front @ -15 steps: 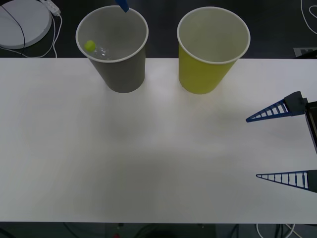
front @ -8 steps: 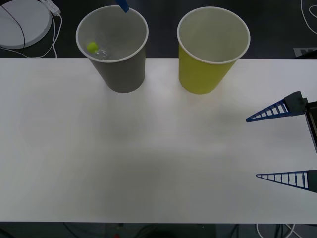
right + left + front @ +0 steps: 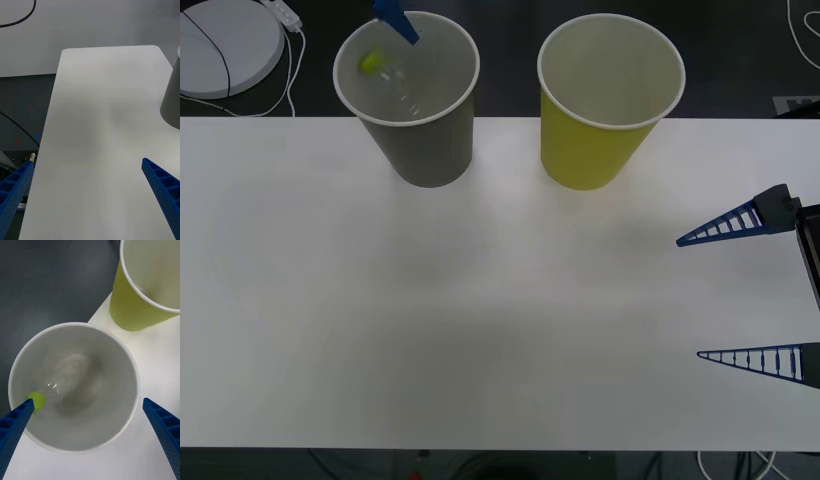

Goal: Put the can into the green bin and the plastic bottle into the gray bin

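The right gripper [image 3: 748, 296] waits at the table's [image 3: 480, 320] near right edge, fingers spread wide and holding nothing. At the far edge stand the gray bin [image 3: 412, 100], toward the left, and the green bin [image 3: 605, 100] beside it, apart. The left gripper [image 3: 90, 438] hangs above the gray bin, jaws wide and empty. The bottle [image 3: 63, 380] lies slanted inside that bin, cap [image 3: 36, 400] up against the wall. It looks light, thin and easily crushed; the cap end would give the firmest hold.
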{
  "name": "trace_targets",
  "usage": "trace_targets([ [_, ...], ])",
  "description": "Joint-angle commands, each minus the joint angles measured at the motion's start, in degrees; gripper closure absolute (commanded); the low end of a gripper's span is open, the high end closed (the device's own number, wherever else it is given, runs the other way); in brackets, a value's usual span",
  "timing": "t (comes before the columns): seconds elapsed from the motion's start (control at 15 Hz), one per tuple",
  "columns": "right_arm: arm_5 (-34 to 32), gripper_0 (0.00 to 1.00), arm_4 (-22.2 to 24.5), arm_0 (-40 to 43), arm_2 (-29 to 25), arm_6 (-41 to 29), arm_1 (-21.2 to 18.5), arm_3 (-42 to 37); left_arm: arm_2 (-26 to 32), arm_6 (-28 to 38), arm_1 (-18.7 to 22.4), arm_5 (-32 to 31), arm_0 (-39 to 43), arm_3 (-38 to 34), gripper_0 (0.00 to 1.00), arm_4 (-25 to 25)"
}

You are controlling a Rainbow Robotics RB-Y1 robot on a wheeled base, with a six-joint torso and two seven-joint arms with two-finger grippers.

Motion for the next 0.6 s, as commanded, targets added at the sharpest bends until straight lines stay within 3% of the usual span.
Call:
trace_targets([
  [0.07,0.0,0.0,0.0,0.0,0.0,0.0,0.0,0.0,0.0,1.9,4.3,0.4,3.6,-6.8,0.0,3.3],
  [0.47,0.0,0.0,0.0,0.0,0.0,0.0,0.0,0.0,0.6,2.3,15.1,4.4,11.9,-18.4,0.0,12.9],
  [0.6,0.0,0.0,0.0,0.0,0.0,0.0,0.0,0.0,4.0,1.6,17.8,5.5,16.8,-22.0,0.0,15.6],
])
